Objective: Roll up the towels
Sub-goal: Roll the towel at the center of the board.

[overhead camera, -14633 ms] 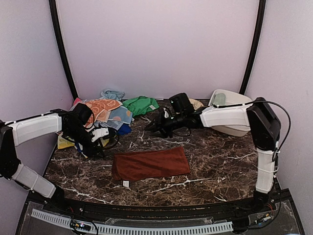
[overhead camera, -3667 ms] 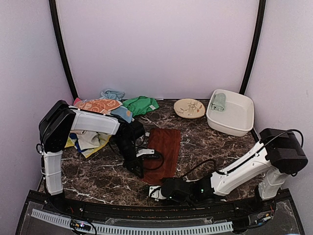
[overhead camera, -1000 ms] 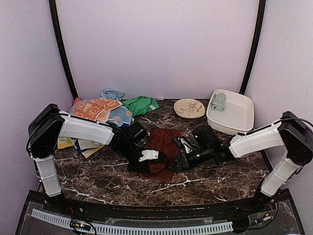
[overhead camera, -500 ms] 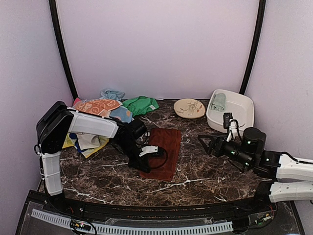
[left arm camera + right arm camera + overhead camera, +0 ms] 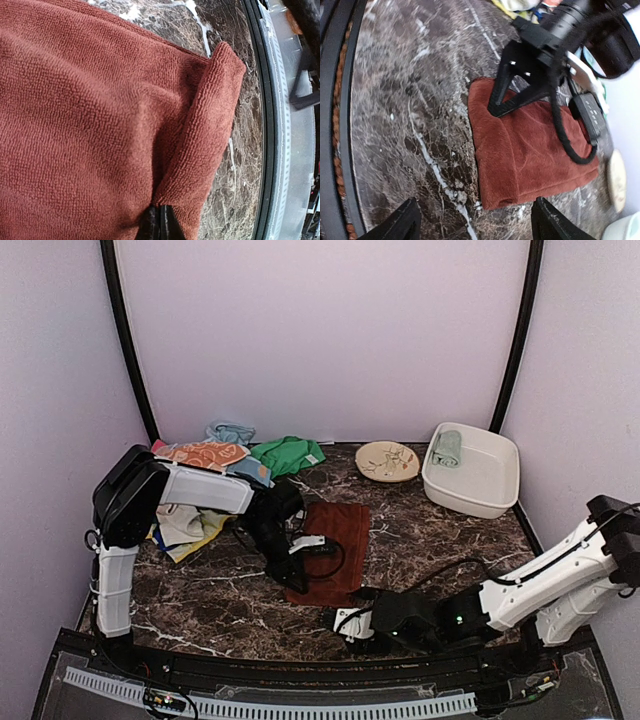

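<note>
Left arm: bent low, my left pincer pinched tight on the maroon towel's turned-up near edge.
Right arm: stretched low along the front, my right pincer spread wide, empty.
Towel: flat at the table's middle.

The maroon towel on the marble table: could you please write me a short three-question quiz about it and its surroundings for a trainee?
1. True or false: the left end effector is shut on a fold at the edge of the maroon towel.
2. Short answer: do the jaws of the right end effector stand open or shut, and is anything between them?
3. Multiple choice: where does the pale mint-green towel lie?
A. in the white tub
B. under the maroon towel
C. in the right end effector

Key
1. True.
2. Open, with nothing between them.
3. A.
</note>
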You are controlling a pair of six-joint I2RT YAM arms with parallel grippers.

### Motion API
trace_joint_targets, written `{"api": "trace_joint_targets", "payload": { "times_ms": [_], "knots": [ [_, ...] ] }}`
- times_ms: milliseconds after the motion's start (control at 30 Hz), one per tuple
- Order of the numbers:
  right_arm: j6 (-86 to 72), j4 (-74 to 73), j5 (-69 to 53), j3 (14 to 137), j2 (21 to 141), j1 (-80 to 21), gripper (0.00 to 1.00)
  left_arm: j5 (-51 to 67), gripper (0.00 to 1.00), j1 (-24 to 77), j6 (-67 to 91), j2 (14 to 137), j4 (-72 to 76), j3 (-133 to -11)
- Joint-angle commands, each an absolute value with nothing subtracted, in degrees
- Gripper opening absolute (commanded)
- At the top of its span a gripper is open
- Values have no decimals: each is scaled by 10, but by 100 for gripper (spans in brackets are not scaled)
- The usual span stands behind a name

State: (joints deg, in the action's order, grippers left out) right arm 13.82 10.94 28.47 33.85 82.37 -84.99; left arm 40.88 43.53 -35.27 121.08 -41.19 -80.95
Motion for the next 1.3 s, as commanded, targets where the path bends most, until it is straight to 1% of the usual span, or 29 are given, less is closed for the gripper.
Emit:
{"api": "trace_joint_targets", "payload": {
  "times_ms": [0, 67, 233, 400, 533, 600, 700, 767, 900, 1033, 1100, 1267],
  "knots": [
    [335, 211, 361, 364, 901, -864, 71, 397, 2, 436, -347, 1234, -455, -815],
    [392, 257, 368, 366, 937, -863, 68, 397, 2, 434, -347, 1236, -457, -816],
    [439, 302, 363, 381, 999, -846, 53, 390, 2, 433, -350, 1241, -461, -818],
    [434, 302, 347, 394, 1036, -822, 46, 387, 2, 432, -354, 1243, -463, -818],
    [382, 270, 326, 408, 1054, -800, 42, 397, 2, 428, -361, 1242, -471, -822],
    [342, 248, 310, 415, 1056, -793, 39, 413, 5, 420, -362, 1239, -482, -830],
    [281, 217, 281, 421, 1054, -785, 33, 449, 17, 401, -360, 1219, -474, -822],
    [250, 204, 270, 424, 1050, -780, 27, 462, 23, 387, -358, 1191, -452, -801],
    [192, 179, 230, 427, 1030, -762, 18, 479, 30, 361, -340, 1113, -386, -746],
    [139, 144, 171, 441, 1018, -737, 12, 471, 32, 356, -338, 1058, -364, -705],
    [120, 131, 141, 451, 1010, -723, 9, 456, 32, 335, -345, 1042, -365, -693],
    [48, 85, 13, 477, 995, -662, 5, 407, 32, 325, -388, 985, -347, -647]
  ]
}}
